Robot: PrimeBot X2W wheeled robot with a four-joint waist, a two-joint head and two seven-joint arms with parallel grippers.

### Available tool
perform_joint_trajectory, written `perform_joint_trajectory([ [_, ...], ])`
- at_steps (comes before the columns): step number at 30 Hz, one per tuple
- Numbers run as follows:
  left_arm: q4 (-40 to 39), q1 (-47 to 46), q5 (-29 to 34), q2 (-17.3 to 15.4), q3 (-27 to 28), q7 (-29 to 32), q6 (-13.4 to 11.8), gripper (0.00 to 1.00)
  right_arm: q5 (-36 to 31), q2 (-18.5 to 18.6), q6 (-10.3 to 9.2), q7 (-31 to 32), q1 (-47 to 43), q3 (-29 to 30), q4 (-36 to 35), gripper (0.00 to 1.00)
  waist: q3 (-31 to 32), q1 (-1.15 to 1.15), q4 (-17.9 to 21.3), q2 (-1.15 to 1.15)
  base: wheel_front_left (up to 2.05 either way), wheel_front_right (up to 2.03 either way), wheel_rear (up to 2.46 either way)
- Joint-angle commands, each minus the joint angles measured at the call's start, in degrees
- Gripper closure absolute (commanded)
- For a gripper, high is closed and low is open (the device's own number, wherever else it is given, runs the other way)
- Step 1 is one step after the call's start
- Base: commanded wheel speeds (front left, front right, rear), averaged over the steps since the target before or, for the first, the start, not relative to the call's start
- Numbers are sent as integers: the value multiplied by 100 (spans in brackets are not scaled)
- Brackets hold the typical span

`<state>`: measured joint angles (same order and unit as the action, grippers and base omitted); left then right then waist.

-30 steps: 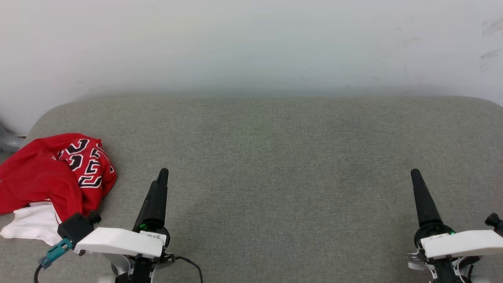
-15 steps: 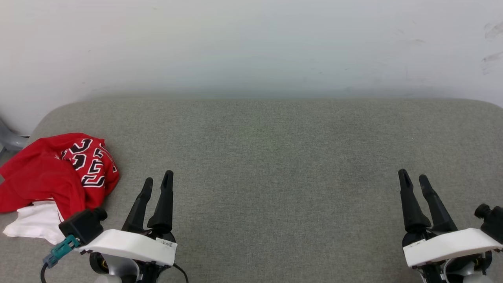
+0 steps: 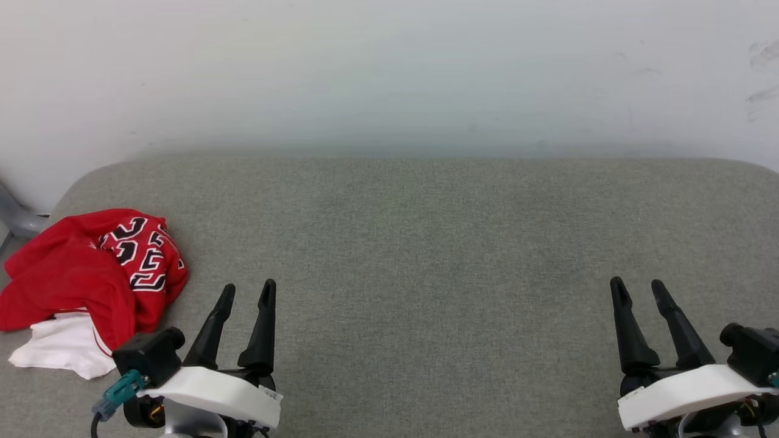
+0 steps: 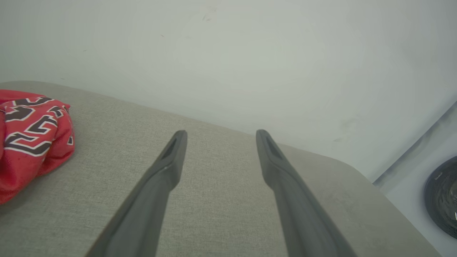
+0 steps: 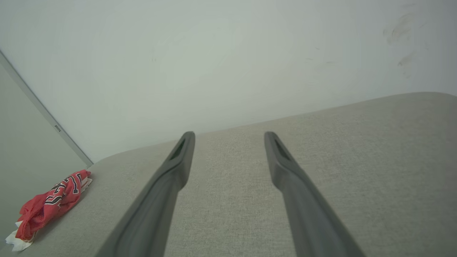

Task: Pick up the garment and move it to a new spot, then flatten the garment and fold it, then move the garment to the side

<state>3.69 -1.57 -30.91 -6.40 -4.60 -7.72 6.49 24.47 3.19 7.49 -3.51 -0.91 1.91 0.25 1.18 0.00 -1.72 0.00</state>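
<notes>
Item: crumpled red jersey T-shirt (image 3: 79,274), white sleeves, on grey fabric desk (image 3: 426,243); just left of left pincer (image 3: 249,287), well left of right pincer (image 3: 637,284). Both pincers spread, empty. Risk: shallow pinch on bunched layers may slip.

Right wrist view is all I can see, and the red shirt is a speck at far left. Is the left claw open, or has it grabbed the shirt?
Observer: The left claw is open and empty.
Operator: How close are they?
Observer: The shirt lies crumpled just to its left, clear of the fingers.
Operator: And mine?
Observer: The right claw sits at the far right of the cushion, level with the left one.
</notes>
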Motion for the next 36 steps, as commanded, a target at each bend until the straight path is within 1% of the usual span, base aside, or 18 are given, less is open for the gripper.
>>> perform_joint_trajectory([
  [1, -18, 11, 213, -52, -35, -61, -32, 0, -251, 28, 0, 19, -11, 24, -104, 0, 8, 0, -2, 0, 0, 0, 0],
  [9, 76, 33, 734, -172, -179, -179, -97, 0, -849, 21, 0, 79, -94, 71, -191, 0, 29, 0, -29, 0, 0, 0, 0],
  [19, 205, 68, 1207, -225, -257, -316, -199, 0, -1398, -8, 0, 221, -220, 117, -263, 0, 63, 0, -72, 0, 0, 0, 0],
  [29, 367, 64, 1505, -205, -272, -435, -136, 0, -1831, -29, 0, 226, -316, 176, -373, 0, 66, 0, -92, 0, 0, 0, 0],
  [36, 434, -2, 1590, -161, -148, -513, -100, 0, -1912, -34, -1, 194, -379, 218, -477, 0, 67, 0, -271, 0, 0, 0, 0],
])
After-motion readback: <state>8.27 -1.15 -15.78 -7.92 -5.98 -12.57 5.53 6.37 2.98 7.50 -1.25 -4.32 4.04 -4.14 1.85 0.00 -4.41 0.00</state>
